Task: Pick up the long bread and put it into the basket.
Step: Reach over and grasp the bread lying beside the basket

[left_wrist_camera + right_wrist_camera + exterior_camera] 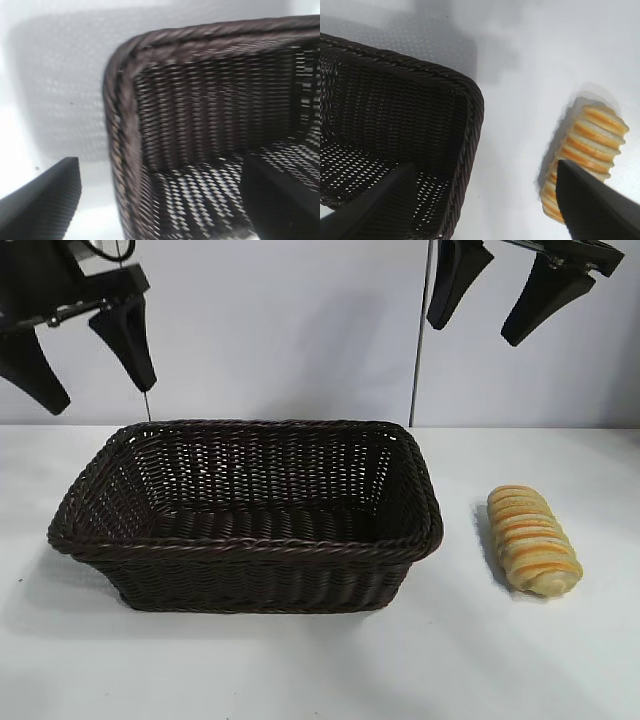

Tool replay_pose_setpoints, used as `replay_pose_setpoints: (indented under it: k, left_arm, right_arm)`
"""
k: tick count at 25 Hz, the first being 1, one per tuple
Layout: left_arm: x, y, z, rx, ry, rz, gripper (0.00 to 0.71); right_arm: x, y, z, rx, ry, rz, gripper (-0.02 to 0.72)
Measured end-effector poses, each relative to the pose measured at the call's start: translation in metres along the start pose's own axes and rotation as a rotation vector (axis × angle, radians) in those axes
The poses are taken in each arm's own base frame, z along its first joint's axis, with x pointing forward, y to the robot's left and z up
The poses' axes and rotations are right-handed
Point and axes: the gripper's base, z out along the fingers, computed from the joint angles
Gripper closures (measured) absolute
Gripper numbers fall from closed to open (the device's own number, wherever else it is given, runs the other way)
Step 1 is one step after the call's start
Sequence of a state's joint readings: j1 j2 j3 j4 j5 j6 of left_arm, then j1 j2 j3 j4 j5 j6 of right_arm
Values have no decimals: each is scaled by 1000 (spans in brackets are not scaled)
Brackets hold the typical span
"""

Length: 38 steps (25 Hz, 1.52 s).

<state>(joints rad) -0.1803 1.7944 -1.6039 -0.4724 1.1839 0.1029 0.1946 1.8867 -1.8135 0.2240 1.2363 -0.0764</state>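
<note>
The long bread, golden-tan with orange-brown ridges, lies on the white table to the right of the basket; it also shows in the right wrist view as the long bread. The basket is dark brown wicker, with nothing inside. My right gripper hangs open high above the gap between basket and bread, holding nothing. My left gripper hangs open high over the basket's left end, one finger over the basket and one outside it.
The white table spreads bare in front of the basket and around the bread. A grey wall with a thin vertical pole stands behind.
</note>
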Motion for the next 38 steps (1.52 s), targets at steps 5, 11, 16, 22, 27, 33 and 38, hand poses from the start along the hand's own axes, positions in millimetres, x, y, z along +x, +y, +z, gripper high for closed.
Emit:
replay_pose_setpoints:
  k: [5, 11, 16, 22, 27, 33, 38]
  left_arm:
    - [15, -2, 10, 37, 45, -31, 85]
    - [21, -16, 32, 92, 21, -55, 85]
    - [24, -20, 42, 116, 1, -78, 85]
    - [22, -20, 42, 114, -21, -80, 85]
    - [21, -20, 41, 114, -35, -82, 85]
    - [20, -20, 41, 113, -45, -83, 85]
    - [20, -20, 41, 112, -47, -83, 85]
  right_arm:
    - [0, 0, 0, 0, 0, 0, 147]
    - [0, 0, 0, 0, 0, 0, 147]
    - [0, 0, 0, 0, 2, 0, 147]
    - [0, 0, 0, 0, 2, 0, 147]
    - [0, 0, 0, 0, 2, 0, 147]
    - [0, -4, 0, 47, 5, -11, 147]
    - [1, -18, -2, 194, 11, -5, 147]
